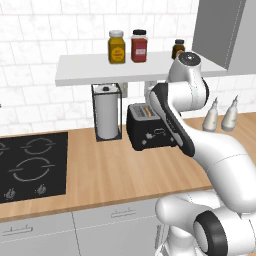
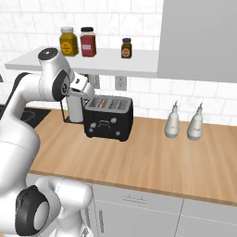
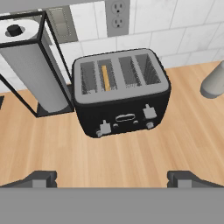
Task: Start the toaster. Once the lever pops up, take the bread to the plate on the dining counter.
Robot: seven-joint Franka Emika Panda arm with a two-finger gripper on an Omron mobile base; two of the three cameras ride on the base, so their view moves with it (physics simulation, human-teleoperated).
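The black toaster (image 1: 150, 129) (image 2: 109, 118) (image 3: 120, 94) stands on the wooden counter against the tiled wall. A tan edge of the bread (image 3: 105, 78) (image 1: 146, 110) shows in its second slot from the left. On the toaster's front, the lever (image 3: 105, 127) for that pair of slots sits low at the left, and a second tab sits higher at the right. My gripper (image 3: 113, 179) hovers above and in front of the toaster, open, with nothing between its fingers (image 3: 41, 178). The plate and the dining counter are out of view.
A wire-framed paper-towel roll (image 1: 106, 114) (image 3: 35, 65) stands just left of the toaster. Two white bottles (image 1: 220, 116) (image 2: 183, 122) stand to its right. A black cooktop (image 1: 30, 165) lies further left. A shelf (image 1: 85, 70) with jars hangs above, next to a grey cabinet (image 2: 199, 37).
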